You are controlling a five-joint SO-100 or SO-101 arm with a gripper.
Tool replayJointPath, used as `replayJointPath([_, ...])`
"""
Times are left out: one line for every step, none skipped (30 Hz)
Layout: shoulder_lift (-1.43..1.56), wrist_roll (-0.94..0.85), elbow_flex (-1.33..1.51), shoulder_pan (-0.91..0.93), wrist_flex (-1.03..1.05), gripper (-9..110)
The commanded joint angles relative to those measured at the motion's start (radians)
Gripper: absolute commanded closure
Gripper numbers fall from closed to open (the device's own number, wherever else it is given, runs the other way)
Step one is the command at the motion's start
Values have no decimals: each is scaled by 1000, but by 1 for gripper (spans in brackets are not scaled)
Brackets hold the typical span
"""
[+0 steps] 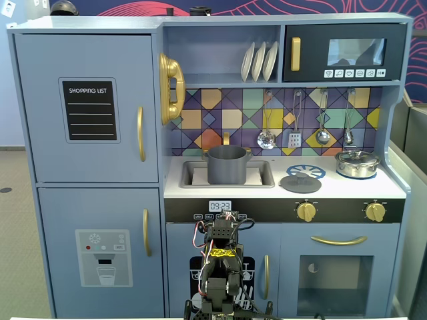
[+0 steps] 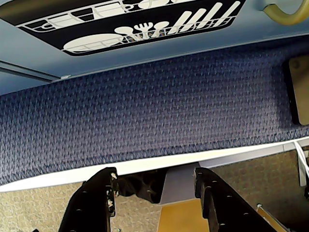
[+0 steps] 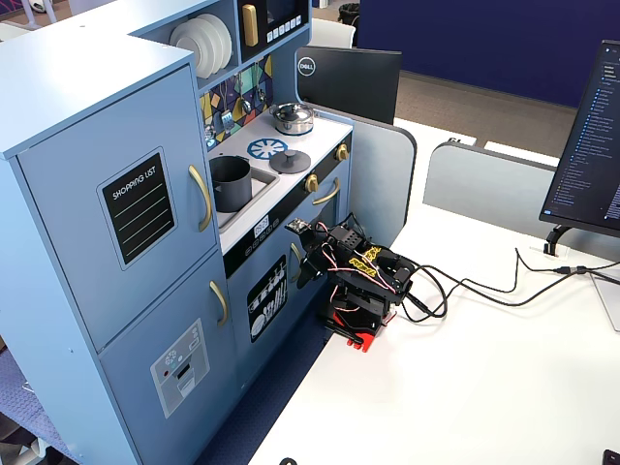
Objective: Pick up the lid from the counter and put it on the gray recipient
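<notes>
**Lid waits up on the worktop, gripper folded low below it**

The lid (image 1: 300, 182) lies flat on the toy kitchen's worktop (image 1: 393, 189), just right of the sink in the front fixed view, knob up, on the near edge of the blue burner ring. The gray recipient (image 1: 227, 165) stands upright in the sink (image 1: 264, 175), just beside the lid to its left and uncovered. The silver pot (image 1: 357, 163) sits further right, apart from both.

The arm is folded low in front of the cabinet, under the clock panel. In the wrist view the gripper (image 2: 157, 186) points down at the blue carpet (image 2: 145, 116) and the table edge, its two fingers spread fairly wide with nothing between them.

So the lid lies above the gripper and off to the right in the front fixed view, well apart. As I judge it, the coming move is a reach up and over the worktop's front edge, then down onto the knob; being round, the lid offers no long axis to align with.
</notes>
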Motion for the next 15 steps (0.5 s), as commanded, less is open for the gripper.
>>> replayJointPath([-8, 0, -2, -54, 173, 101])
replayJointPath([-8, 0, -2, -55, 173, 101])
replayJointPath([-8, 0, -2, -57, 173, 101])
replayJointPath([-8, 0, -2, -57, 173, 101])
replayJointPath([-8, 2, -2, -57, 173, 101])
replayJointPath([-8, 3, -2, -57, 173, 101])
replayJointPath([-8, 3, -2, -57, 173, 101])
replayJointPath([-8, 2, -2, -57, 173, 101])
replayJointPath([-8, 2, -2, -57, 173, 101])
replayJointPath([-8, 2, -2, -57, 173, 101])
replayJointPath([-8, 8, -2, -55, 164, 101])
replayJointPath([-8, 17, -2, -52, 152, 101])
replayJointPath([-8, 20, -2, -49, 135, 101])
replayJointPath([-8, 25, -3, -46, 110, 101])
replayJointPath([-8, 32, -14, -44, 86, 101])
